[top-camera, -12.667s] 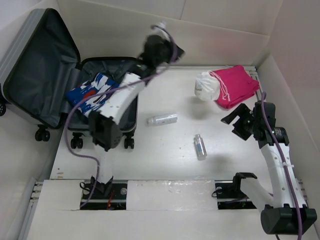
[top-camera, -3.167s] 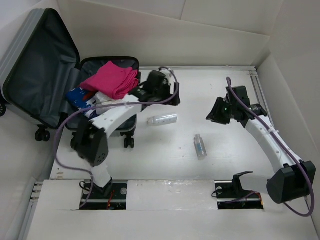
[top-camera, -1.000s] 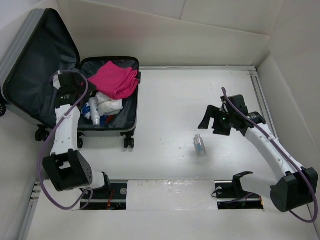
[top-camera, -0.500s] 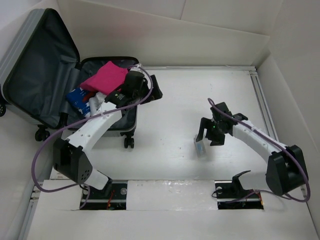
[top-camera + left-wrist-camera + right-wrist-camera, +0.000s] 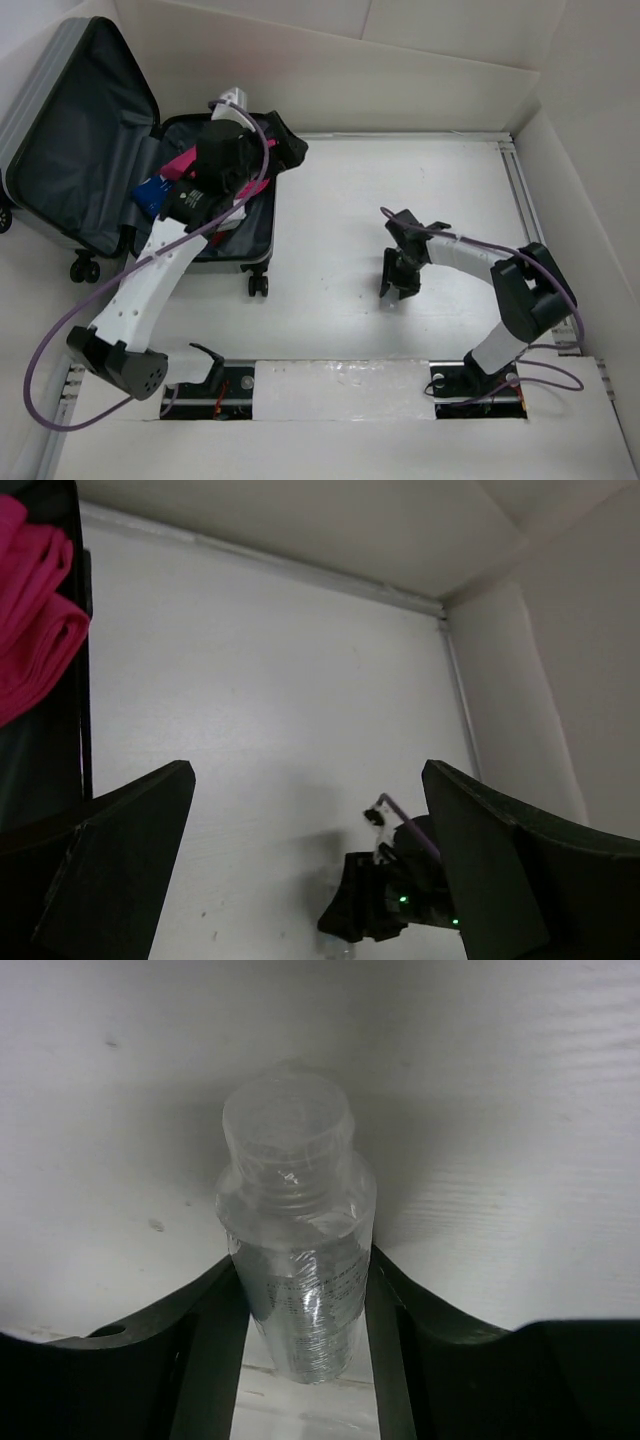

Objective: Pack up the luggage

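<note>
A white table [image 5: 400,180] with low white walls fills the overhead view. The luggage [image 5: 80,130], a silver-grey hard-shell suitcase, lies open at its far left corner. The dark-lined lid leans back to the left, and the black wheels [image 5: 258,285] point toward the near edge.

The left arm [image 5: 150,285] reaches from near the luggage diagonally across its open lower half, covering much of what is packed there. Beside the arm, a folded pink cloth [image 5: 30,630] and a blue patterned item [image 5: 150,192] show inside the luggage. The left tool [image 5: 307,770] hangs above the luggage's right rim with its fingers spread wide and nothing between them.

The right arm [image 5: 465,258] stretches low over the table, well to the right of the luggage. Its right tool [image 5: 300,1265] points down at a small clear bottle [image 5: 295,1210] lying on the table. The two dark fingers press against the bottle's sides, pinching it.
</note>
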You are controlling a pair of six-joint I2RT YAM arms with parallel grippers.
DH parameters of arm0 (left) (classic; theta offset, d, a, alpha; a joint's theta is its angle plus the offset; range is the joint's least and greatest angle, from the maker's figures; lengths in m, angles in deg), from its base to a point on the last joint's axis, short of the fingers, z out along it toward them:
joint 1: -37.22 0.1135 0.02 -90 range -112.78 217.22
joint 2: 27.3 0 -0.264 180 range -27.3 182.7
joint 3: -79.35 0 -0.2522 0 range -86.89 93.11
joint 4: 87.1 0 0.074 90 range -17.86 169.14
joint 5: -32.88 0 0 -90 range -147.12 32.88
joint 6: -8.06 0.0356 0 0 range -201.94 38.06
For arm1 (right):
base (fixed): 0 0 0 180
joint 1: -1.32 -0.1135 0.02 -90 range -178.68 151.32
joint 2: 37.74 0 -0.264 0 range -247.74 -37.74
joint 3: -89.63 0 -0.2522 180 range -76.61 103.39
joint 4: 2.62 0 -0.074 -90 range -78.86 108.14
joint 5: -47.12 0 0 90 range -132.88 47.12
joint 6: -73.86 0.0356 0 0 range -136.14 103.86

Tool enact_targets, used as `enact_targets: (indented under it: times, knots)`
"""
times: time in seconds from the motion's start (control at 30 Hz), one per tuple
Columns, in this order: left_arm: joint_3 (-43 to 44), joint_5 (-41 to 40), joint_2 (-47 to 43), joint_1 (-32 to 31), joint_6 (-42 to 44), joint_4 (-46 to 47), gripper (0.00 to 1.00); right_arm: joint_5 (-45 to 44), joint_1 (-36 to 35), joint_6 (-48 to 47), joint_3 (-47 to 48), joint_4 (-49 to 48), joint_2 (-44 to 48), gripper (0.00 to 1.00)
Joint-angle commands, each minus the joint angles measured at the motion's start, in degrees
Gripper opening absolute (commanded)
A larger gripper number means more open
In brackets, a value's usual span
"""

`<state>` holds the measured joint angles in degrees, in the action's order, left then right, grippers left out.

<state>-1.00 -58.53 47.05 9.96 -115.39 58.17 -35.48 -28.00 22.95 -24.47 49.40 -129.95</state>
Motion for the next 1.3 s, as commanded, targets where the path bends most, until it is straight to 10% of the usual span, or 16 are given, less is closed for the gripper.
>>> enact_targets:
  times: [0.0, 0.37, 0.43, 0.5, 0.7, 0.87, 1.07, 1.27]
  knots:
    - [4.7, 0.4, -3.8, 0.5, -0.1, 1.4, 0.96, -0.7, -4.0, 1.9, 5.0, -7.0, -4.2, 0.05]
    - [12.0, -10.0, -6.1, 1.2, -5.0, 1.9, 0.96, 11.3, -17.0, 5.0, 48.7, -6.2, -15.4, 0.08]
    - [11.2, -15.0, -6.9, 1.2, -5.5, 1.9, 0.96, 16.2, -17.7, 9.1, 56.0, -11.0, -19.0, 0.23]
    - [11.2, -22.1, -6.9, 1.2, -3.9, -0.3, 0.96, 18.5, -18.4, 13.4, 61.0, -14.9, -24.6, 0.66]
    - [12.6, -30.3, -1.5, 1.2, 0.5, -2.3, 0.94, 20.4, -17.3, 15.9, 61.6, -17.5, -25.1, 0.9]
    - [19.3, -24.4, 9.0, 1.2, 1.9, -6.5, 0.89, 15.5, -14.0, 10.7, 49.9, -13.9, -15.0, 0.78]
    - [23.3, -1.8, 22.6, 13.9, -0.9, -5.0, 0.62, 6.4, -12.2, 7.0, 27.2, -10.3, 2.3, 0.16]
    - [34.8, 9.9, 39.1, 18.0, -2.8, -4.2, 0.56, 3.0, -11.0, 6.3, 14.1, -9.0, 11.4, 0.12]
